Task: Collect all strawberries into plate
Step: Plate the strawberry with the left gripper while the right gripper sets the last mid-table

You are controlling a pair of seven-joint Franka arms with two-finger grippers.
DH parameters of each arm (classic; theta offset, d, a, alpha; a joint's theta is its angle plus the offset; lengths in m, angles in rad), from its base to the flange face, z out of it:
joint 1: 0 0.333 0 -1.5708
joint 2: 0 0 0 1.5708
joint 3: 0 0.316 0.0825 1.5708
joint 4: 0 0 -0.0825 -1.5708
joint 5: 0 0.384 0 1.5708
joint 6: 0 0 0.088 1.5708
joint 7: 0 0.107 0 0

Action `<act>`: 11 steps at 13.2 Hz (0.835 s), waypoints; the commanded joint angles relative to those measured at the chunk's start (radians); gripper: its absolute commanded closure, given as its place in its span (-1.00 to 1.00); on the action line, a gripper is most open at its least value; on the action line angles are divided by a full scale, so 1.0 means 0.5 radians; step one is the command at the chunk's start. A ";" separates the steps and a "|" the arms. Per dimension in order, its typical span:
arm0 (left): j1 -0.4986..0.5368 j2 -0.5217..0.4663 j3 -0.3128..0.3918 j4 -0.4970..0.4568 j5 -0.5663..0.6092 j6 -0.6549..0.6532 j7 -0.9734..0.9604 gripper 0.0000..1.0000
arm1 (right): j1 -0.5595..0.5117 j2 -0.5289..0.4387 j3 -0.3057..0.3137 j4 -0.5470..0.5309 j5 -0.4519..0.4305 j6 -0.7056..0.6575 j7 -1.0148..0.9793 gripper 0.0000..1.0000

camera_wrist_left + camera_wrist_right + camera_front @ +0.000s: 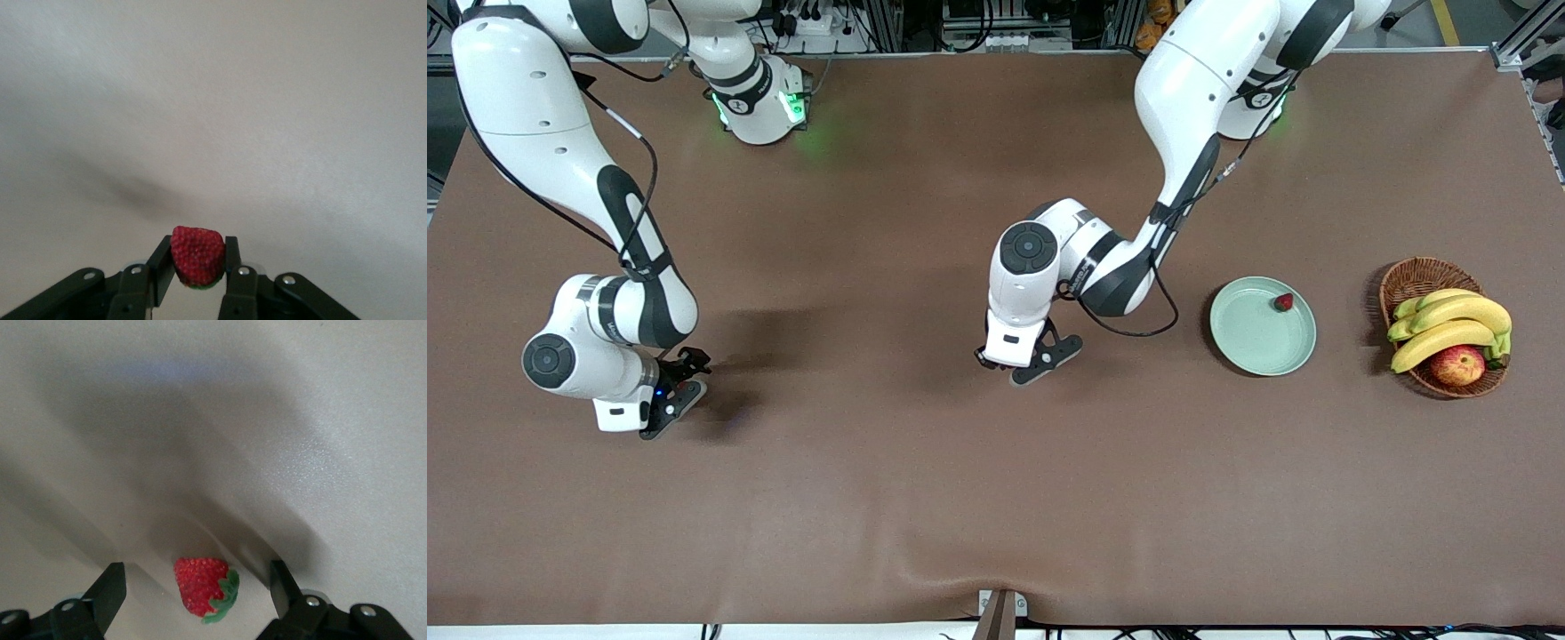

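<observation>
One strawberry lies in the pale mint-green plate, near its rim. My left gripper is low over the middle of the table, well apart from the plate. In the left wrist view it is shut on a second strawberry. My right gripper is low at the right arm's end of the table. In the right wrist view it is open, and a third strawberry lies on the table between its fingers, touching neither. The front view hides both of these berries.
A brown wicker basket with bananas and a red-yellow apple stands beside the plate at the left arm's end. The brown table cloth bulges slightly at the edge nearest the front camera.
</observation>
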 commanded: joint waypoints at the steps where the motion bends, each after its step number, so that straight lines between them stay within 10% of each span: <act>1: 0.079 -0.176 -0.017 -0.130 0.022 -0.147 0.318 1.00 | -0.046 -0.022 0.030 -0.057 -0.027 0.057 -0.097 -0.61; 6: 0.287 -0.321 -0.026 -0.290 -0.018 -0.147 0.690 1.00 | -0.046 -0.043 0.033 -0.054 -0.021 0.011 -0.082 0.98; 11: 0.386 -0.269 -0.026 -0.235 -0.036 -0.135 0.880 1.00 | 0.015 -0.138 0.069 0.020 -0.021 -0.096 -0.121 1.00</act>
